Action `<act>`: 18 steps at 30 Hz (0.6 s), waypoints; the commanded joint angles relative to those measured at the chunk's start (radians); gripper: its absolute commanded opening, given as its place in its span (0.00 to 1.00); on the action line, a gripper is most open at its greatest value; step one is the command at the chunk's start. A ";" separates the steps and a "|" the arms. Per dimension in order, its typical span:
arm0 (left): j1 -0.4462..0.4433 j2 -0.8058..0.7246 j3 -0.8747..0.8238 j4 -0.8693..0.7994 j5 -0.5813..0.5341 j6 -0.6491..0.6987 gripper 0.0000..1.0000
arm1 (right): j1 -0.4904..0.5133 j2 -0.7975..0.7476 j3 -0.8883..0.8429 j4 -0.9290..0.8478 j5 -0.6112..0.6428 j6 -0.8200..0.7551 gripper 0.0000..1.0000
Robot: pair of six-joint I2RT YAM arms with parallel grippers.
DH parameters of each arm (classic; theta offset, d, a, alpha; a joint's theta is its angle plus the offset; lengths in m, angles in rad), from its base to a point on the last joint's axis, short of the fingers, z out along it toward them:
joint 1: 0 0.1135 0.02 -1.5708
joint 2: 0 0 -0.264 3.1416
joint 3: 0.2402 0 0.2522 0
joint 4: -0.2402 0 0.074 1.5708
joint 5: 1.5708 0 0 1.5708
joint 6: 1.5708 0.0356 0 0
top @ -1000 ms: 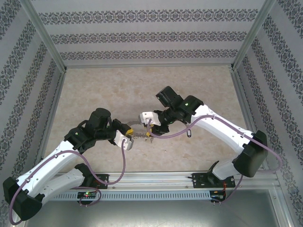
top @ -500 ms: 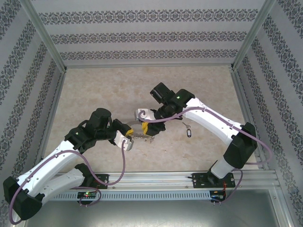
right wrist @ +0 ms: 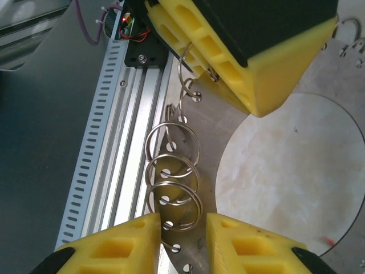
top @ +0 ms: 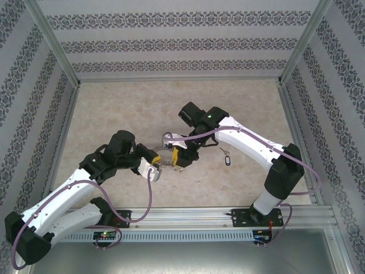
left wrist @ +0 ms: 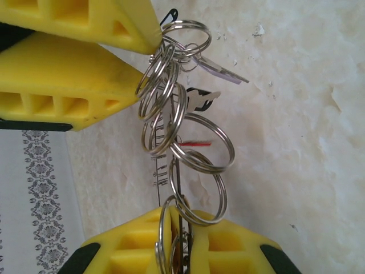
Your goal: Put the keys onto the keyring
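Observation:
The keyring (top: 166,162), a flat silvery ring plate (right wrist: 219,131) with holes along its rim, hangs above the table between both grippers. Several split rings (right wrist: 171,171) and tiny keys (left wrist: 219,69) dangle from it, and a red bit (left wrist: 194,142) shows among them. My left gripper (top: 155,169) is shut on the plate's edge (left wrist: 185,228). My right gripper (top: 175,155) meets the keyring from the far side. Its yellow fingers (right wrist: 251,245) straddle the rim and are closing on a split ring (right wrist: 183,225). One loose key with a tag (top: 226,158) lies on the table to the right.
The marbled tabletop (top: 171,103) is walled by patterned panels on three sides. A slotted aluminium rail (top: 188,216) runs along the near edge, close below the right gripper (right wrist: 114,114). Purple cables loop off both arms.
The right gripper turned at the keyring, jaws narrowing around a split ring. The loose tagged key is now uncovered. The left arm held still.

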 commanded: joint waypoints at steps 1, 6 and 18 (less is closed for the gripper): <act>-0.010 -0.004 0.005 0.005 0.020 0.017 0.00 | -0.005 0.017 0.038 -0.016 0.005 0.035 0.28; -0.010 -0.005 0.002 0.006 0.015 0.014 0.00 | -0.008 0.044 0.060 -0.053 -0.007 0.032 0.25; -0.010 0.006 0.003 0.018 0.000 -0.055 0.00 | 0.006 0.065 0.059 -0.070 0.019 0.058 0.17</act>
